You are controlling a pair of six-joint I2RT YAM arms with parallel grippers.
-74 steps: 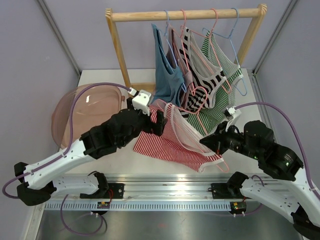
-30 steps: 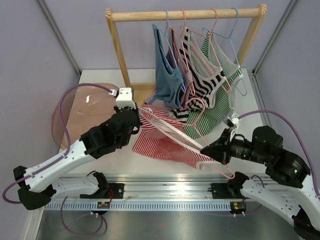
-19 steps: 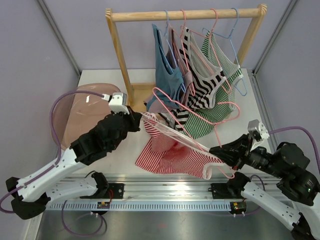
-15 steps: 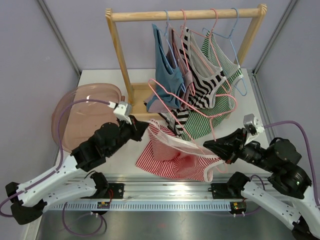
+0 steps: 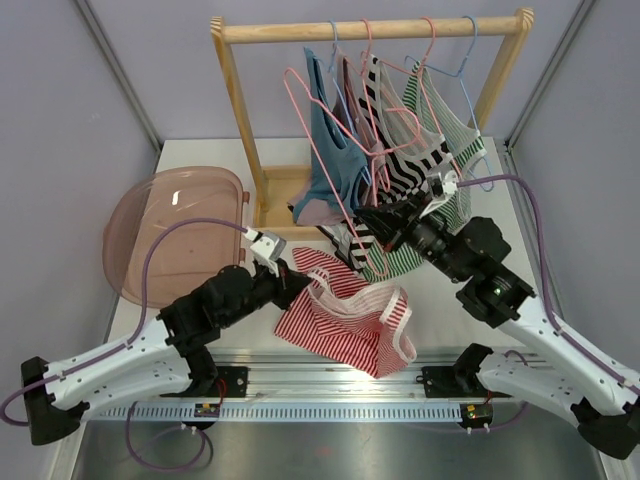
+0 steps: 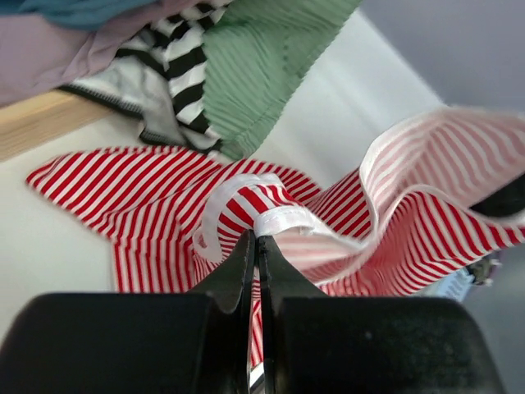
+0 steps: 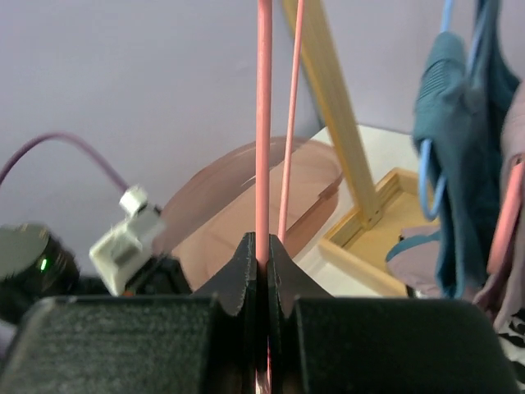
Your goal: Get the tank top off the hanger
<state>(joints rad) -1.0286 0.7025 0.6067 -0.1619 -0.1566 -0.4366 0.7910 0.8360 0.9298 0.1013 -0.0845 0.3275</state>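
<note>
The red-and-white striped tank top (image 5: 345, 325) lies bunched on the white worktop (image 5: 200, 155) near its front edge, clear of the pink wire hanger (image 7: 263, 123). The left pincer (image 6: 256, 242) is closed on a fold of the top's white trim. The right pincer (image 7: 264, 246) is clamped on the hanger's wire and holds it up in front of the clothes on the wooden rack (image 5: 370, 28).

The main risk seems to be on the right side. The bare hanger stands close against the teal tank top (image 5: 335, 150) and the green striped top (image 5: 440, 190). If it swings or is carried further in, its wire could catch a strap or another hanger and drag a garment off the rail. The wire is thin and gripped at one spot, so it may also twist between the jaws.

On the left, the hold is only on a narrow band of trim. A sharp pull could let the band slip out. The cloth also sits close to the front edge, and dragging it nearer could send it over.

Half a second ago the top was still stretched between the two arms, its strap looped on the hanger, which the right arm held low. Now the strap is free and the cloth has gone slack. The right arm has swung up towards the rack with the hanger, and the left arm has drawn back towards the near edge.
</note>
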